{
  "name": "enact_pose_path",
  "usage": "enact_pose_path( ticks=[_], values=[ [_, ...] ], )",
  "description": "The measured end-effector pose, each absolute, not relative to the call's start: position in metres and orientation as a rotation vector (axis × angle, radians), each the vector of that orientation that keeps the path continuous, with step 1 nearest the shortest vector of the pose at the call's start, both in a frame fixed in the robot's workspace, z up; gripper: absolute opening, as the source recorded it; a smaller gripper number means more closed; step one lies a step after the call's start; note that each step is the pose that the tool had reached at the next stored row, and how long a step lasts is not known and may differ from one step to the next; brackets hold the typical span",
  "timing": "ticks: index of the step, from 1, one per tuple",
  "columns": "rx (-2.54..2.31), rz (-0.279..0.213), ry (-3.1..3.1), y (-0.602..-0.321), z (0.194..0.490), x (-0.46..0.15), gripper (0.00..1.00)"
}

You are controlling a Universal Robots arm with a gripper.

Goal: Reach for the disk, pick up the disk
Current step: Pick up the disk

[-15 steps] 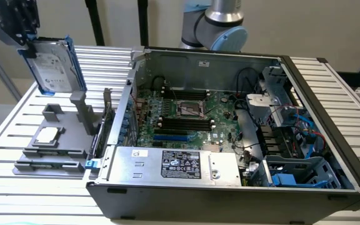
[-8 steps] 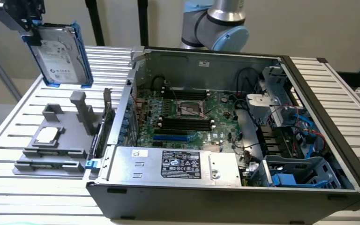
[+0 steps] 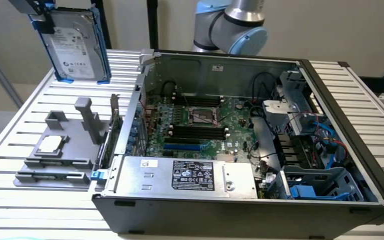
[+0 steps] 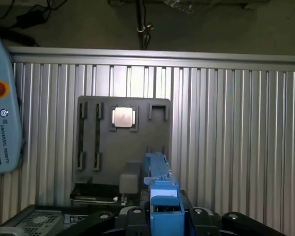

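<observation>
My gripper (image 4: 164, 219) is clamped on the disk (image 3: 77, 45), with the blue carrier edge between its fingers. The disk hangs upright above the desk (image 3: 18, 132), apparently clear of the grey tray (image 3: 62, 161).

Robotics lab: slatted aluminium table (image 3: 15, 140), open computer case (image 3: 245, 212), 1 robot arm (image 3: 235, 22), Universal Robots teach pendant (image 4: 1, 103).

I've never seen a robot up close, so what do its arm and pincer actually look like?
The arm is a chunky round tube of silver-grey metal, with smooth light blue caps at its joints. The pincer is black and angular, with small round bolt heads on its body.
</observation>
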State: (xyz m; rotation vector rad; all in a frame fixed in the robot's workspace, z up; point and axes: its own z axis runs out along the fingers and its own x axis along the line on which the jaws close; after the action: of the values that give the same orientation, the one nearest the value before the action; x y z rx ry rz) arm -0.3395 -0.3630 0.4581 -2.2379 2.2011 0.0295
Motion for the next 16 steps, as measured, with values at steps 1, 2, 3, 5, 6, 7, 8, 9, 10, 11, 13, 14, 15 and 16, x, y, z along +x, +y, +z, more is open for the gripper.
enact_pose_path(
  ticks=[1,2,3,5,6,7,8,9,10,11,13,14,15,16],
  values=[
    [-2.238,0.030,2.201,-0.364,0.463,-0.335,0.33],
    [-2.238,0.030,2.201,-0.365,0.467,-0.330,0.33],
    [-2.238,0.030,2.202,-0.367,0.472,-0.326,0.33],
    [-2.239,0.031,2.202,-0.369,0.481,-0.316,0.33],
    [-2.238,0.031,2.202,-0.370,0.486,-0.312,0.33],
    [-2.239,0.032,2.202,-0.372,0.489,-0.307,0.33],
    [-2.239,0.032,2.202,-0.373,0.493,-0.303,0.33],
    [-2.239,0.033,2.202,-0.374,0.496,-0.298,0.33],
    [-2.239,0.033,2.203,-0.375,0.498,-0.294,0.33],
    [-2.239,0.034,2.203,-0.377,0.501,-0.289,0.33],
    [-2.240,0.034,2.203,-0.380,0.503,-0.280,0.33],
    [-2.240,0.034,2.203,-0.381,0.504,-0.276,0.33],
    [-2.240,0.035,2.203,-0.382,0.505,-0.271,0.33],
    [-2.240,0.035,2.203,-0.384,0.506,-0.267,0.33]
  ],
)
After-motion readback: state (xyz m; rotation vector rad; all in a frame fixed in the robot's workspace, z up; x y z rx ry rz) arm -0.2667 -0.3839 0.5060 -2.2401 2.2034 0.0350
